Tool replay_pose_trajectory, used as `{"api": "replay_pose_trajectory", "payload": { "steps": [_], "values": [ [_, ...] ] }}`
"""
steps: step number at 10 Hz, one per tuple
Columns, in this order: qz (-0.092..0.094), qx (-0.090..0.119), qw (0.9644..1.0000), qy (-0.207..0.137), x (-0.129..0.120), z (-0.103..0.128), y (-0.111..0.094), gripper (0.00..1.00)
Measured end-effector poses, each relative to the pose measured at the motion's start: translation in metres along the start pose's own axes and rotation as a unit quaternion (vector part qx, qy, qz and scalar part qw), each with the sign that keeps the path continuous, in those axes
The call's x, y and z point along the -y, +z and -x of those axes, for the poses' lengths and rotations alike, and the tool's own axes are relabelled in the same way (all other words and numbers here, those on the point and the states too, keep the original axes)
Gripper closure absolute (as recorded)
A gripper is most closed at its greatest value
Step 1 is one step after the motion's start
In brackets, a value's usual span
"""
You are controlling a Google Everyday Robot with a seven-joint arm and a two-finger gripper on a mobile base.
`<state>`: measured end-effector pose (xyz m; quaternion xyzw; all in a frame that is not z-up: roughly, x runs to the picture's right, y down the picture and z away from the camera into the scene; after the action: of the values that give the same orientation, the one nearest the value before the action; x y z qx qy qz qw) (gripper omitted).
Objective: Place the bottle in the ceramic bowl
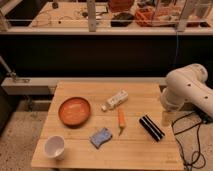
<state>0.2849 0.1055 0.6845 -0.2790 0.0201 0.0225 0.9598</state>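
Note:
The small white bottle (115, 100) lies on its side near the middle of the wooden table (140, 155), tilted, with its cap towards the bowl. The orange-brown ceramic bowl (75, 111) sits empty to the left of it, a short gap apart. My white arm (187, 92) is folded up at the table's right edge, well away from the bottle. My gripper hangs open below the arm's end, well above the table.
An orange carrot (120, 120) lies just in front of the bottle. A black ribbed bar (151, 127) lies to the right, a blue sponge (100, 137) at front centre, and a white cup (54, 147) at front left. A dark counter runs behind the table.

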Motion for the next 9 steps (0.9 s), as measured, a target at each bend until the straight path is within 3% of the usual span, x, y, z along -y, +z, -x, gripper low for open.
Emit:
{"api": "replay_pose_trajectory", "payload": {
  "steps": [2, 5, 9],
  "values": [
    [-0.001, -0.002, 1.0000, -0.004, 0.002, 0.002, 0.000, 0.20],
    [-0.007, -0.009, 0.9990, -0.043, 0.022, 0.041, -0.003, 0.20],
    [-0.011, -0.018, 0.9971, -0.072, 0.033, 0.059, -0.002, 0.20]
  ]
}}
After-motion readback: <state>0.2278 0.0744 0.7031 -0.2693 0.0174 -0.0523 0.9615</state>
